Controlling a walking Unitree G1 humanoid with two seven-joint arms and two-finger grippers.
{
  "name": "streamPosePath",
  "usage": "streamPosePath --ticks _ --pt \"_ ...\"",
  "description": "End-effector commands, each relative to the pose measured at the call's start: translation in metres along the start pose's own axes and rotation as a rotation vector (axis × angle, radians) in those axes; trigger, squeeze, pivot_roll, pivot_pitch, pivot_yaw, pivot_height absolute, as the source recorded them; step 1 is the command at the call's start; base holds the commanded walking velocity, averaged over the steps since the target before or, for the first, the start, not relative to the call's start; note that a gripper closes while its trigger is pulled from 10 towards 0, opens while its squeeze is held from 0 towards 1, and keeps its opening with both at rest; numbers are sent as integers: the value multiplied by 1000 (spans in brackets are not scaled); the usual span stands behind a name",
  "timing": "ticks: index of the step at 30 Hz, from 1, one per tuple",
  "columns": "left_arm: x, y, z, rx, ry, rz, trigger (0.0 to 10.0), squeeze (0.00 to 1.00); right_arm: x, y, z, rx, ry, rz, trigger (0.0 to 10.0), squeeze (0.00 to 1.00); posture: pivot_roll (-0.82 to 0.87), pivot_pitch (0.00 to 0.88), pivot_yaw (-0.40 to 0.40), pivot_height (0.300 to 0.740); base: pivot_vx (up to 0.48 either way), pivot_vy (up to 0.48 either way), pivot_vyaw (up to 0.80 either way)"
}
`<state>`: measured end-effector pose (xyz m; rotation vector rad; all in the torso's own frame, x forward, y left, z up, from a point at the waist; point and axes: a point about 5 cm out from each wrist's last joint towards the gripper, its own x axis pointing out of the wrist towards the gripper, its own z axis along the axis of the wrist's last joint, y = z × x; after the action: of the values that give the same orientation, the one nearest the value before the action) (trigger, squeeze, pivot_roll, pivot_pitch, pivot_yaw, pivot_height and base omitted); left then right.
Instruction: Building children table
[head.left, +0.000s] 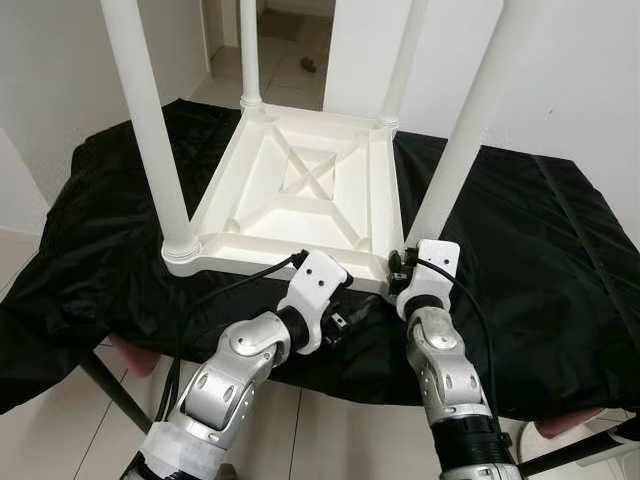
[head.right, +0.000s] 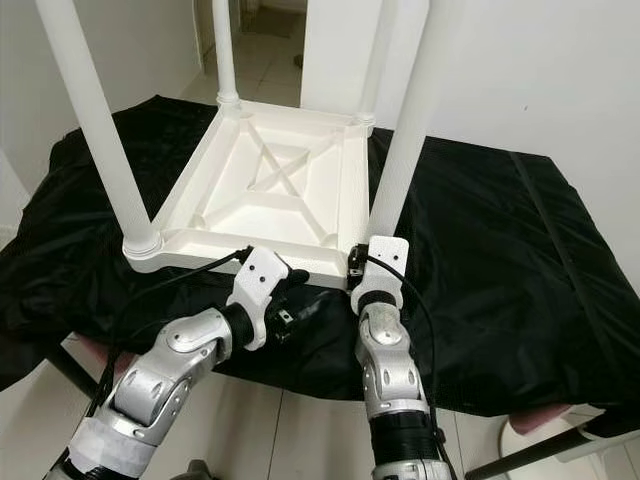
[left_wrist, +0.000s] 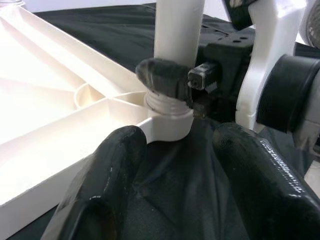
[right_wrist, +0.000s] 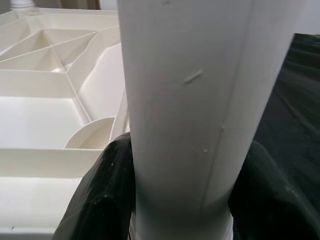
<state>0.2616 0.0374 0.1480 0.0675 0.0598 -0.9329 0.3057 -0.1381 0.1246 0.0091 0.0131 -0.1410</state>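
A white children's table (head.left: 300, 185) lies upside down on a black cloth, its legs pointing up. My right gripper (head.left: 408, 262) is shut on the base of the near right leg (head.left: 470, 130), where the leg meets its corner socket. In the right wrist view both black fingers (right_wrist: 100, 195) press against that leg (right_wrist: 200, 100). My left gripper (left_wrist: 180, 200) is open and low over the cloth, just in front of the same corner, with nothing between its fingers (left_wrist: 100, 190). The left wrist view has one right finger (left_wrist: 162, 77) wrapped round the leg above the socket.
The black cloth (head.left: 520, 250) covers a work table whose front edge is just under my arms. The near left leg (head.left: 150, 130) and two far legs stand tall. White walls lie behind, with a doorway (head.left: 290, 40) at the back and tiled floor below.
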Motion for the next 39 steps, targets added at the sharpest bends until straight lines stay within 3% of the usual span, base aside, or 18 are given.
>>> streamPosePath --ticks 1,4,5,14,17,18,19,27,30,33,34,36,38,39 --pt "1 -2 2 13 -9 -19 10000 0 1 -22 -10 -80 47 -100 10000 0 39 0 -63 740 0 0 0" --pt "1 -2 2 15 -9 -19 10000 0 1 -20 -10 -76 46 -102 10000 0 39 0 -62 740 0 0 0" --pt "1 -2 2 17 -9 -19 10000 0 1 -18 -9 -75 36 -99 10000 1000 39 0 -63 740 0 0 0" --pt "3 -3 2 19 -11 -22 10000 0 7 -19 2 -29 -25 -9 10000 1000 35 0 -67 740 0 0 0" --pt "3 -3 2 20 -12 -22 10000 0 11 -21 7 -14 -35 155 10000 1000 36 0 -67 740 0 0 0" --pt "3 -3 2 20 -12 -22 10000 0 11 -21 7 -14 -35 155 10000 1000 36 0 -67 740 0 0 0" --pt "2 -2 2 20 -12 -22 10000 0 12 -23 10 -23 -39 313 10000 0 28 0 -62 740 0 0 0" --pt "2 -4 1 20 -10 -32 10000 0 13 -31 11 -56 -30 552 10000 0 23 0 -55 740 0 0 0" --pt "2 -3 3 22 -11 -34 10000 0 17 -40 12 -123 -48 662 10000 0 24 0 -52 740 0 0 0" --pt "2 -3 3 22 -11 -35 10000 0 19 -42 10 -139 -50 679 10000 0 25 0 -50 740 0 0 0" --pt "2 -3 3 22 -10 -35 10000 0 20 -44 9 -152 -49 686 6000 0 25 0 -49 740 0 0 0" --pt "2 -3 3 22 -10 -36 10000 0 21 -45 8 -160 -48 697 6000 0 25 0 -49 740 0 0 0" --pt "1 -3 3 23 -9 -36 10000 0 23 -48 3 -200 -17 711 0 0 31 0 -46 740 0 0 0" --pt "1 -3 3 23 -9 -36 10000 0 23 -48 3 -200 -17 711 0 0 31 0 -46 740 0 0 0"
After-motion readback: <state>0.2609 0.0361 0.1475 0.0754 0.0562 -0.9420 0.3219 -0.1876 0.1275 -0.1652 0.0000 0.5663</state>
